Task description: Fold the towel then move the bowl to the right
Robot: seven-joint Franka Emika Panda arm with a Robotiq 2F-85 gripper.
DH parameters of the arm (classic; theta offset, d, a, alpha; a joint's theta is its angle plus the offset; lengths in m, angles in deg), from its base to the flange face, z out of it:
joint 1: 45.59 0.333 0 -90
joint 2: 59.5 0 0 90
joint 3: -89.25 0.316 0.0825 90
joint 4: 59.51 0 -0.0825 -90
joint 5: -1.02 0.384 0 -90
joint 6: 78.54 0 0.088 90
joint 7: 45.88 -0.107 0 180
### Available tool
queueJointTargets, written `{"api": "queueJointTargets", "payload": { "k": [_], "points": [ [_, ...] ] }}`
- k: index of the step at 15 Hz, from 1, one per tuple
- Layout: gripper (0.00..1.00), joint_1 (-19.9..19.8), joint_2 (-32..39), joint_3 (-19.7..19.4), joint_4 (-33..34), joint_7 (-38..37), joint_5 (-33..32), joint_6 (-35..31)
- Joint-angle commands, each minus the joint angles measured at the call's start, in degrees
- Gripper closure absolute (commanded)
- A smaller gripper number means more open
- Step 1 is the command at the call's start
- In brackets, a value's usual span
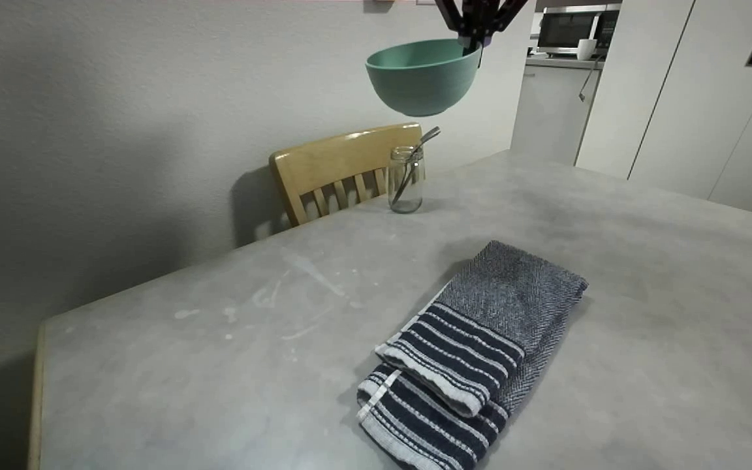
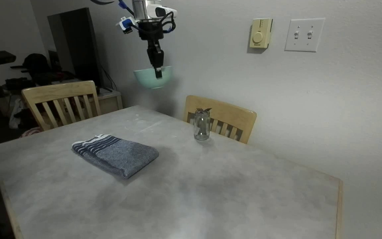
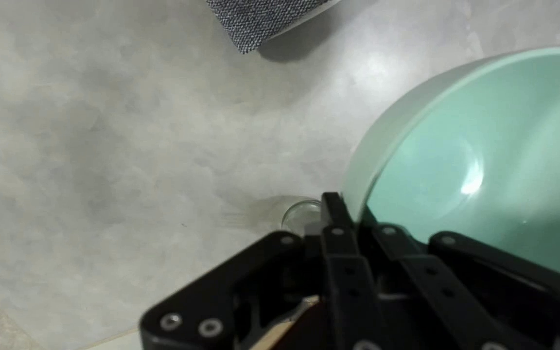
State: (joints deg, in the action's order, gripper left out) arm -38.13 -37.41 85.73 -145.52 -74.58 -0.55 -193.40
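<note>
The mint-green bowl [image 1: 422, 81] hangs in the air, roughly level, well above the table; it also shows in an exterior view [image 2: 145, 79] and fills the right of the wrist view [image 3: 455, 146]. My gripper [image 3: 353, 209] is shut on the bowl's rim, one finger inside and one outside. The gripper also shows in both exterior views [image 1: 472, 47] [image 2: 158, 73]. The grey towel [image 1: 513, 294] lies folded on the table, its striped ends stacked at one end; it also shows in an exterior view [image 2: 124, 154]. Only a corner of the towel [image 3: 265, 19] shows in the wrist view.
A glass jar with cutlery [image 1: 406, 179] stands near the table's wall-side edge; it also shows in an exterior view [image 2: 201, 127]. In the wrist view the jar [image 3: 302, 214] is partly behind a finger. A wooden chair [image 2: 224, 111] stands between table [image 2: 211, 199] and wall.
</note>
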Motion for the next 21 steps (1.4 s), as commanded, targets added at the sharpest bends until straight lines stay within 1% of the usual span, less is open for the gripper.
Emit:
{"api": "queueJointTargets", "payload": {
  "k": [1, 3, 8, 12, 15, 18, 21],
  "points": [
    [0.99, -0.94, 0.53, -0.53, -0.35, -2.24, -0.75, 0.16],
    [0.99, -1.75, -0.07, -1.74, -1.79, -5.20, -0.50, -0.76],
    [0.99, -6.27, -3.26, -5.66, -7.44, -14.44, 1.34, -3.49],
    [0.99, -9.61, -7.19, -9.27, -13.44, -22.15, -0.02, -4.62],
    [0.99, -12.07, -8.83, -11.43, -16.83, -28.28, -0.09, -5.18],
    [0.99, -14.95, -7.65, -12.13, -19.44, -33.33, 3.44, -7.62],
    [0.99, -17.82, -4.36, -11.63, -21.58, -35.28, 11.13, -13.94]
  ]
}}
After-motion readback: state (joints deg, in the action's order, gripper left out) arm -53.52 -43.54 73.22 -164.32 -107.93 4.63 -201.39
